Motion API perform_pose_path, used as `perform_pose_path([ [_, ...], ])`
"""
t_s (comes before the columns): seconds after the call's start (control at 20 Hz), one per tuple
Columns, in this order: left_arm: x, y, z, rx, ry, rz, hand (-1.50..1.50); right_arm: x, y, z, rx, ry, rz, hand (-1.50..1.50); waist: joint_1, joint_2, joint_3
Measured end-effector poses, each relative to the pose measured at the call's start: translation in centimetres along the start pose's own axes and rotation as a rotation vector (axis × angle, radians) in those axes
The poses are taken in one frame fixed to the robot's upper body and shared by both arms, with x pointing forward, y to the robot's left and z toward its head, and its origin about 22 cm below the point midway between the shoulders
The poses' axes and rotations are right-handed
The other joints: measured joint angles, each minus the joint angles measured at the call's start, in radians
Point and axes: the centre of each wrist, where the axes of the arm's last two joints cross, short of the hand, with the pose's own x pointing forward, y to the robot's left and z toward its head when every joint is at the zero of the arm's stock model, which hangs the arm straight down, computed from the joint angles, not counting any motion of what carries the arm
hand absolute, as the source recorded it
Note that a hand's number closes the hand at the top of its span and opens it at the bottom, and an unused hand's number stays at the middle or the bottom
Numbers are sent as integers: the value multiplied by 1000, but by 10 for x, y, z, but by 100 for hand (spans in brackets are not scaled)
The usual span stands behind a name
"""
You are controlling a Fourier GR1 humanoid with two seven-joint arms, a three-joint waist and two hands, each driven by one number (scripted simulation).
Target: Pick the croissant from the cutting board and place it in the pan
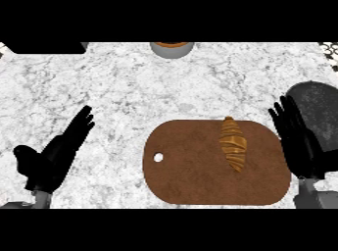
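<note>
The croissant [233, 144] – probably light, flaky, easily crushed – sits at the cutting board's [193, 181] one o'clock; take its thick middle. Right robot hand [296, 139] open, fingers straight, holding nothing.

- You have a golden-brown croissant [233, 144] lying lengthwise on the right part of the brown cutting board [200, 176]; untouched
- Your dark round pan [327, 115] sits just right of the board

Left hand [56, 152] and right hand [296, 139] both open, fingers straight, pointing away from robot.
</note>
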Motion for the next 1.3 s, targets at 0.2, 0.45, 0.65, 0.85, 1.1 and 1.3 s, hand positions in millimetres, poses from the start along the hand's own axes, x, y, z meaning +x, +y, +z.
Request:
perform_pose_path([
  [0.2,15,4,-9,1,-39,-70,0,15,-8,-25,-52,88,112,-150,7,-5,-2],
  [0.45,29,8,-17,-6,-99,-156,0,37,-54,-36,-125,230,614,150,30,7,-16],
  [0.65,29,11,-25,-3,-100,-176,0,7,-40,-32,-281,230,759,-150,14,-2,-9],
  [0.85,27,9,-28,-2,-90,-177,0,-4,-16,-28,-295,260,806,-150,3,-9,-5],
  [1.1,21,9,-29,-1,-85,-176,0,14,-1,-30,-176,404,981,-150,-2,-14,-6],
  [1.3,23,3,-30,-12,-88,-177,0,42,15,-47,-95,532,1119,-150,6,-14,-6],
])
